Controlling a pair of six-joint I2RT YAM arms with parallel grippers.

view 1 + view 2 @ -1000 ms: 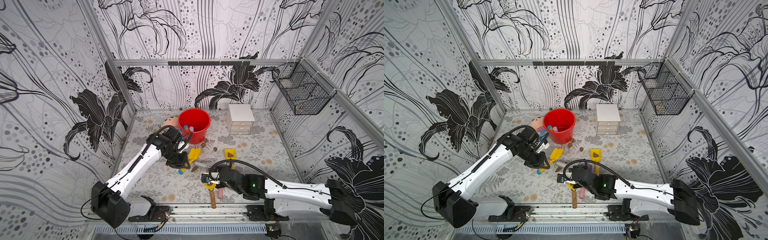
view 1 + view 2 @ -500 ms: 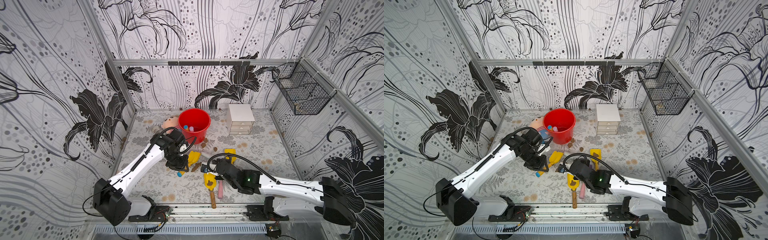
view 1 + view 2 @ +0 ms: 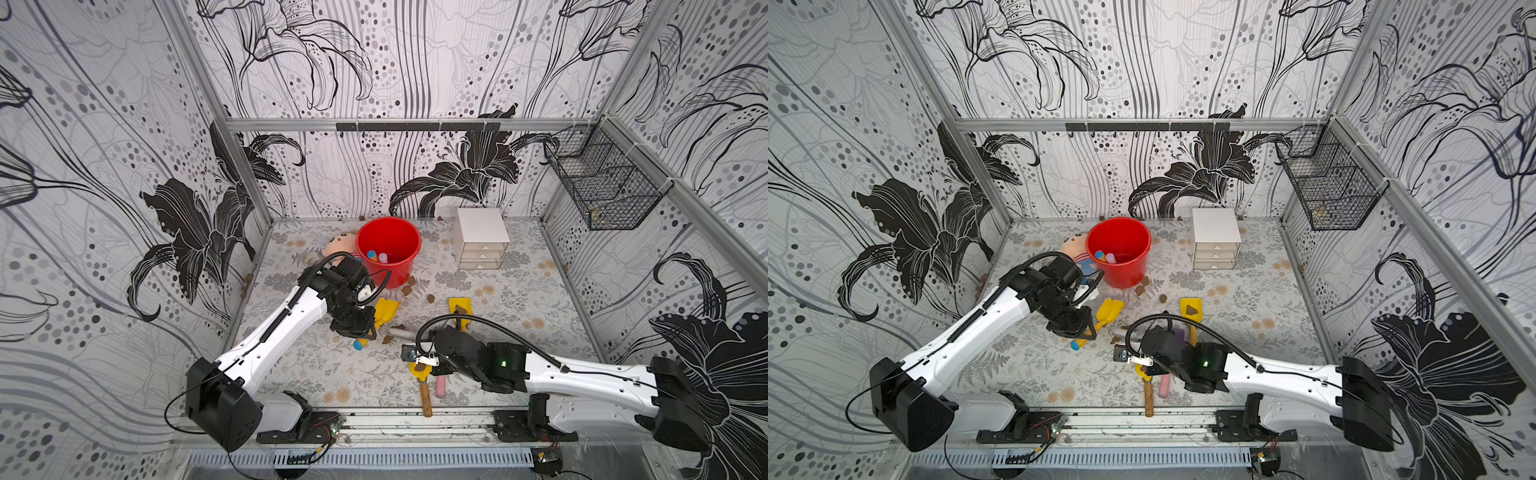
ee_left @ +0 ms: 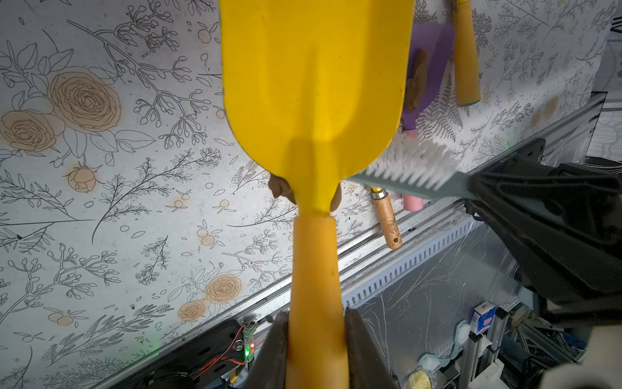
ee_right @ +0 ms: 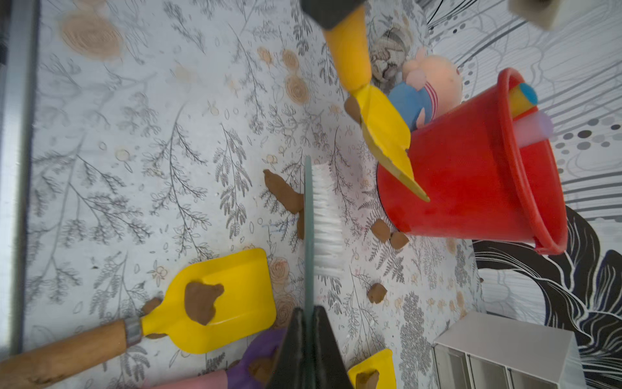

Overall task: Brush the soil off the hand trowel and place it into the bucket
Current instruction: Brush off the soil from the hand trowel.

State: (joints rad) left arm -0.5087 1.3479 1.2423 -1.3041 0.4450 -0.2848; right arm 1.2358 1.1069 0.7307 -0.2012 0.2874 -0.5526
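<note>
Both grip tight — left gripper [image 4: 316, 340] takes the hand trowel [image 4: 313, 84] by its handle, blade exposed; right gripper [image 5: 308, 340] pinches the brush [image 5: 324, 215].

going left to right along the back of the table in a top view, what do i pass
plush doll → red bucket → white drawer box → wire basket hanging on the side wall

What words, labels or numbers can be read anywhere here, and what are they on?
Nothing reads clearly.
Pale print on the black plate at the table's edge: upside down and too blurred.
Label on the blue-and-white box below the table: too small.
Red bucket, white drawers, yellow trowel: no writing visible.
</note>
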